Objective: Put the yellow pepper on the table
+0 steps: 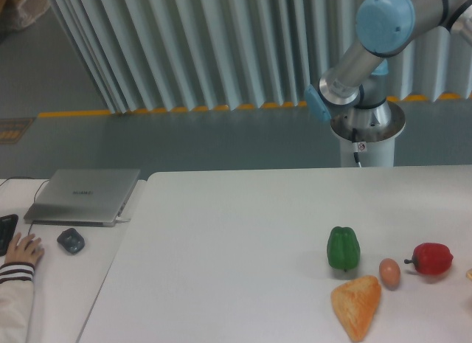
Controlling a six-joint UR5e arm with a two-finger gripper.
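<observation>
The yellow pepper does not show in this view. The large white table [236, 232] fills the lower part of the camera view. Only the robot arm's elbow and base [366, 99] show at the upper right. The arm runs out of the frame at the top right corner, so the gripper is out of view.
A green pepper [344, 248], a brown egg [389, 272], a red pepper [432, 259] and an orange-yellow bread-like wedge [357, 305] lie at the table's right front. A smaller desk at the left holds a closed laptop [85, 195], a mouse [71, 240] and a person's hand [22, 248].
</observation>
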